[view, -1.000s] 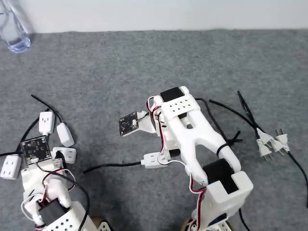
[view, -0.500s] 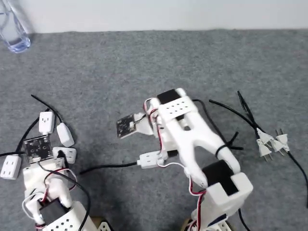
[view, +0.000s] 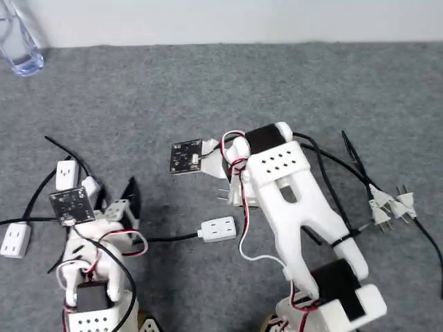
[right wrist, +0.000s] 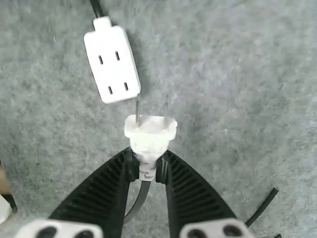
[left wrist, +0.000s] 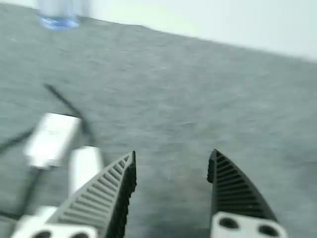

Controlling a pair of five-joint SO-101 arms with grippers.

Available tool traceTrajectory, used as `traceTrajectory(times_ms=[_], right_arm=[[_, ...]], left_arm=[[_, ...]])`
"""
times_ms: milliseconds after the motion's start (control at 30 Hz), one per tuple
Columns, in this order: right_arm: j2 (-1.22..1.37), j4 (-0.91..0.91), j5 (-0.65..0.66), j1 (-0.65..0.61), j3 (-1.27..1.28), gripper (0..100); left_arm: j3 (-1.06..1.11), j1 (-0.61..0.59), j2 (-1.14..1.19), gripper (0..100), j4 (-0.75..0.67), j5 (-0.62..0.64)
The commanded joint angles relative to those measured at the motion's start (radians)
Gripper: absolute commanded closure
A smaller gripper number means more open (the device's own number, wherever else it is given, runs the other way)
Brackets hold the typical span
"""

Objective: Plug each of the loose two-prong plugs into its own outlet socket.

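Right now the right claw [right wrist: 147,157] pinches a white plug [right wrist: 150,130] by its neck, where the cord leaves it, and holds it over the grey carpet [right wrist: 237,74]. The plug's long axis runs in line with the claw's fingers. Its two prongs point away from the claw, toward the near end of the white socket [right wrist: 111,65]. One prong tip sits right by the socket's near corner, and the other points past it at bare carpet. The socket lies flat with its slotted face up. Its long axis is close to the plug's but a little skewed, and its black cord [right wrist: 95,7] leaves the far end.

The likely trouble is that the prongs look off to one side of the slots and seem to run along the face, not into it. A push may only scrape the casing. Nothing pins the socket down, so it could skid. A grip so far back may also let the plug swivel.

The left claw [left wrist: 172,158] is spread wide, holding nothing, well apart from this socket. Three more plugs [view: 385,206] lie beyond the right arm.
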Motion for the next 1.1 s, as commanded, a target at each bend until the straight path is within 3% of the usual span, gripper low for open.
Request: traceTrajectory(times_ms=[0,67,367,667,867,1067], right_arm=[[-0.045,-0.004,-0.021,-0.038,0.009,98.9],[-0.045,-0.045,-0.006,-0.010,0.064,98.9],[-0.044,-0.278,0.110,0.202,0.311,98.9],[-0.042,-0.513,0.135,0.213,0.531,98.9],[0.059,-0.555,0.132,0.226,0.548,98.0],[0.081,-0.556,0.130,0.220,0.540,84.9]], left_arm=[[-0.004,0.132,-0.008,77,-0.025,0.281],[-0.004,0.164,-0.003,77,0.003,0.339],[-0.004,0.176,-0.005,77,0.094,0.338],[-0.004,0.178,-0.003,77,0.129,0.339],[-0.004,0.178,-0.003,77,0.130,0.339],[-0.004,0.178,-0.003,77,0.130,0.339]])
